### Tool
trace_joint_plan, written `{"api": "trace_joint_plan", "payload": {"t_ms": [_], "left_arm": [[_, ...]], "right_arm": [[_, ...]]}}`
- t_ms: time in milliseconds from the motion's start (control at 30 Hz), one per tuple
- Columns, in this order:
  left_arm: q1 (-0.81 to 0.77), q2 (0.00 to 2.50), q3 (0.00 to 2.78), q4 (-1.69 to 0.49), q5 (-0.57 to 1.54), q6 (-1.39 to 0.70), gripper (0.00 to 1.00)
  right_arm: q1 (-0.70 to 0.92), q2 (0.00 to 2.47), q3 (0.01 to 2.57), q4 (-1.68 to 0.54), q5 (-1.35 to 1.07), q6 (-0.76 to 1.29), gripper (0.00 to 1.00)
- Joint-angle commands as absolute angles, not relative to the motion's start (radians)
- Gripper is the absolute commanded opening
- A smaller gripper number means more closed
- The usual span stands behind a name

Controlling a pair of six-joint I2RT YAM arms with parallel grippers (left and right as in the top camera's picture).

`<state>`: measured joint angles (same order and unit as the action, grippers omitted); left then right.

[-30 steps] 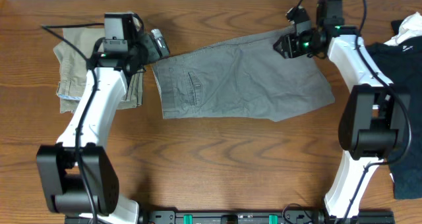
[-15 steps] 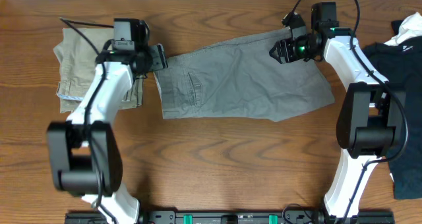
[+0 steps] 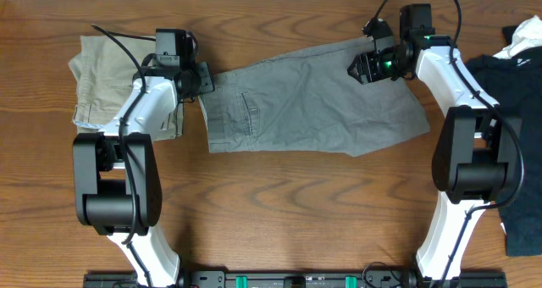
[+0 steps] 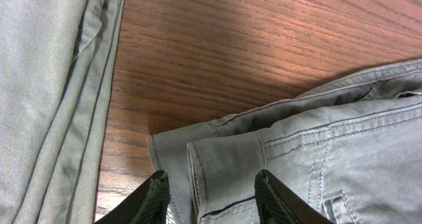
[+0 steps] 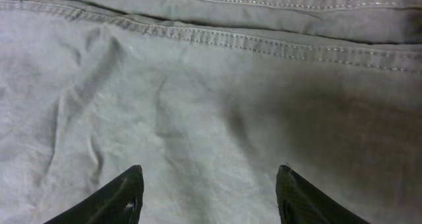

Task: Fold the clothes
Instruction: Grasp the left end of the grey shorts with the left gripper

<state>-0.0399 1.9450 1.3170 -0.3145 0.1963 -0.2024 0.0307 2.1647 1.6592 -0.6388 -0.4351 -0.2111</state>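
- Left claw stands with its fingers apart, straddling the waistband corner of the mid-grey cotton shorts; it clamps nothing yet.
- Right claw is likewise spread, hanging over the shorts' plain cloth just inside the double-stitched seam along their 12 o'clock edge. Whether its tips touch the cloth I cannot tell.
- These shorts lie flat on the brown wooden surface, centred toward 12 o'clock, with the waistband at 9 o'clock and the leg hems at 3 o'clock.
- A khaki-beige folded pair sits at 10 o'clock, just beside the waistband, and a black top lies apart at 3 o'clock.
- With both claws at the far edge, the step looks like pinching that edge to carry it toward 6 o'clock.
- To do it well, the left claw should bite deep enough to catch both waistband layers seen in its wrist view, not only the upper lip.
- The right claw probably needs to shift toward the seam, so that it takes the edge and not a pucker of mid-panel cloth.
- Close both, lift them together and level, keep the edge gently taut between them, and lay it evenly on the 6 o'clock edge.
- Keep the left claw off the khaki pair, which is close enough to snag.
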Motion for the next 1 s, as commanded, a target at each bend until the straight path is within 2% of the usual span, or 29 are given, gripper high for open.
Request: {"api": "trace_joint_plan", "payload": {"t_ms": [0, 233, 333, 400, 433, 533, 700, 967], "left_arm": [[-0.046, 1.961, 1.310, -0.310, 0.198, -0.199, 0.44], [-0.046, 2.023, 1.308, -0.258, 0.199, -0.201, 0.43], [-0.046, 2.030, 1.308, -0.257, 0.199, -0.204, 0.36], [-0.046, 2.030, 1.308, -0.256, 0.199, -0.204, 0.34], [-0.046, 2.030, 1.308, -0.256, 0.199, -0.204, 0.31], [-0.046, 2.030, 1.309, -0.255, 0.199, -0.204, 0.14], [-0.044, 2.027, 1.309, -0.247, 0.199, -0.204, 0.06], [-0.028, 1.975, 1.309, -0.228, 0.198, -0.215, 0.06]], "right_arm": [[0.036, 2.177, 1.653, -0.644, -0.418, -0.207, 0.63], [0.036, 2.177, 1.653, -0.651, -0.418, -0.207, 0.63], [0.036, 2.177, 1.653, -0.651, -0.415, -0.207, 0.63], [0.036, 2.177, 1.653, -0.651, -0.414, -0.207, 0.63], [0.036, 2.177, 1.653, -0.651, -0.415, -0.207, 0.63], [0.036, 2.177, 1.653, -0.651, -0.415, -0.207, 0.63], [0.036, 2.177, 1.653, -0.651, -0.414, -0.207, 0.63], [0.036, 2.177, 1.653, -0.651, -0.373, -0.207, 0.62]]}}
